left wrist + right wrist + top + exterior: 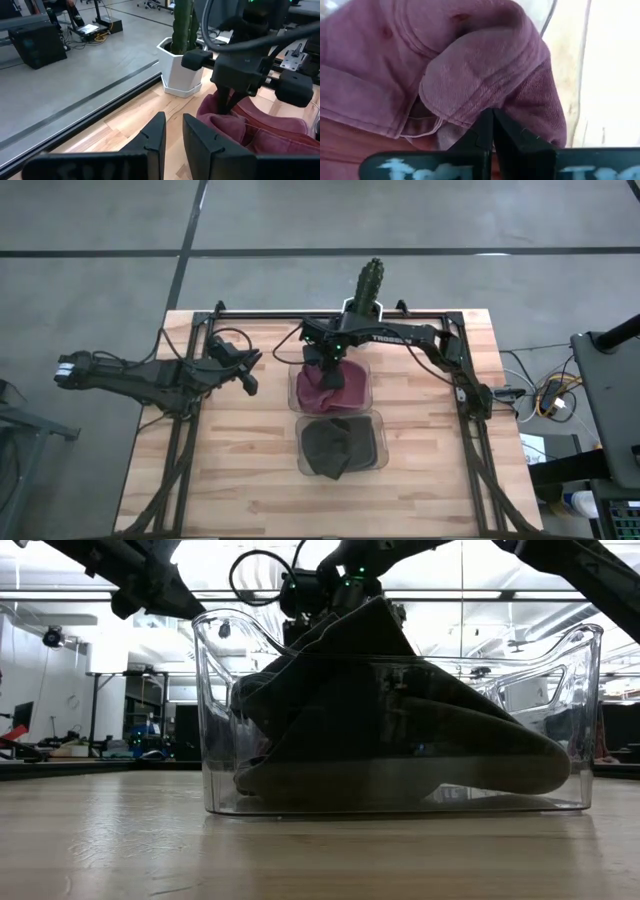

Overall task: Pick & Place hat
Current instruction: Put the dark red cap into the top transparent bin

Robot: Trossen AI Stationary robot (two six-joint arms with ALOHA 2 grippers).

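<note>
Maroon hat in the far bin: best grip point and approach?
Grip the raised fold of the maroon hat, coming straight down from above. The cloth lies crumpled inside the clear bin, whose walls block a side approach, and a bunched ridge gives two fingers something to pinch. The right gripper is already over it, seemingly closed on fabric. The left gripper waits beside the bin.

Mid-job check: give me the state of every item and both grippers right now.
maroon hat: bunched in the far clear bin
dark hat: crumpled in the near clear bin
right gripper: shut, down on the maroon hat
left gripper: nearly shut, empty, beside the bins
potted cactus: upright
</note>
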